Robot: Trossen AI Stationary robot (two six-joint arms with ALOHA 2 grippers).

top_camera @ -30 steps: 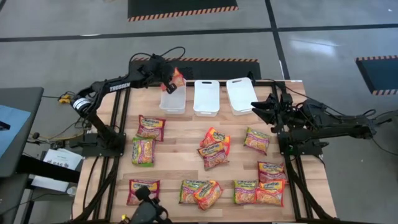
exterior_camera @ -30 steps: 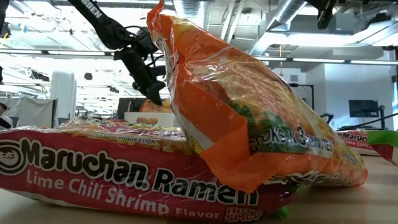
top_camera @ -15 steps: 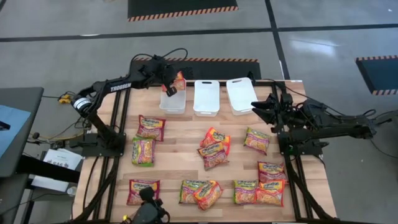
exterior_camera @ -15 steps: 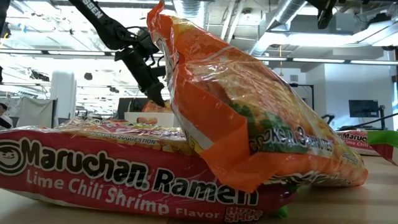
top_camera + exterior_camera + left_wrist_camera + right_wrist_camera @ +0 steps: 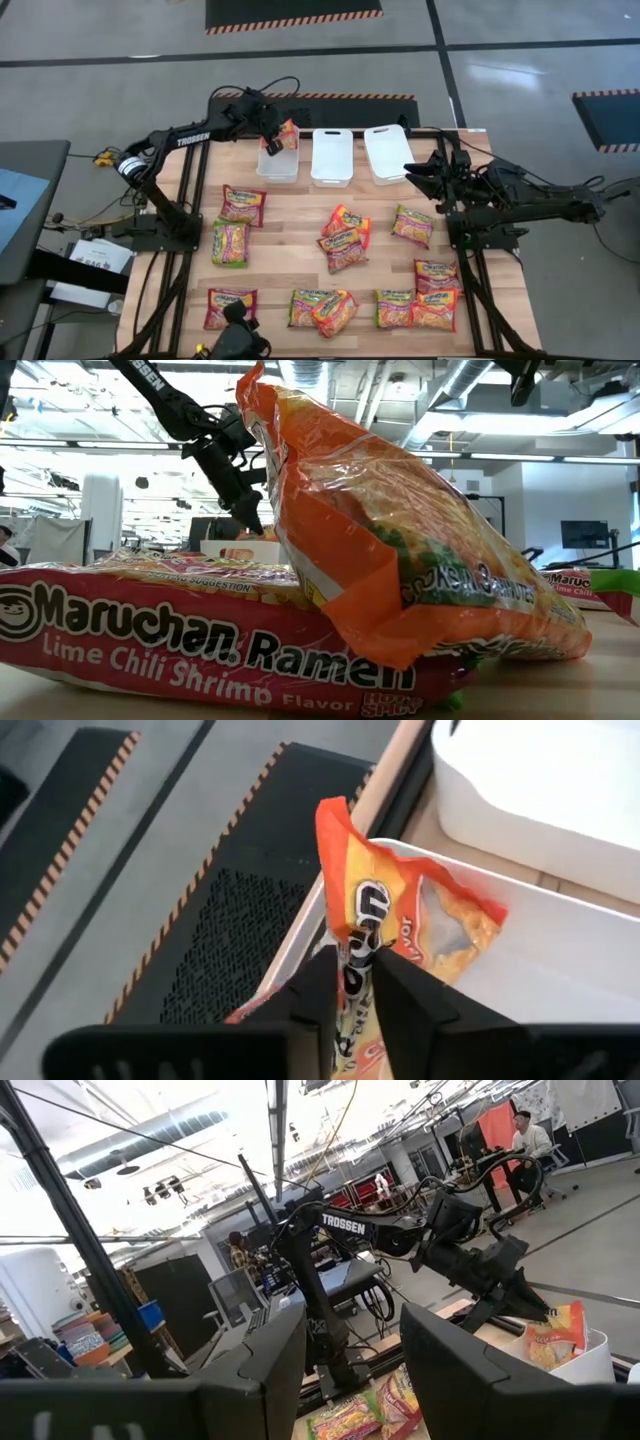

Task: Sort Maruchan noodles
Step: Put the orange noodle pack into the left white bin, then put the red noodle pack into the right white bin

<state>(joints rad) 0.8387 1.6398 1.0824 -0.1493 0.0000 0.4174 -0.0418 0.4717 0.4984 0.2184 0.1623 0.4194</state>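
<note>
grey floor (image 5: pixel 120 40) with hazard-striped black mats (image 5: pixel 290 12), ceiling pipes (image 5: pixel 470 380) and strip lights overhead.

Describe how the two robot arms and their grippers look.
Both arms are dark, near-black jointed links on black frame mounts. The left arm carries white TROSSEN lettering and loose black cables looping above it. The left gripper and the right gripper each have two flat, dark, blocky fingers. The right arm has cables trailing along it.

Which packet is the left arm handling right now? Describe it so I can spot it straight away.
Look at the three white bins at the table's far edge and take the leftmost bin. The orange packet stands upright in it, between the left tool's fingers. It is the only packet in a bin.
</note>
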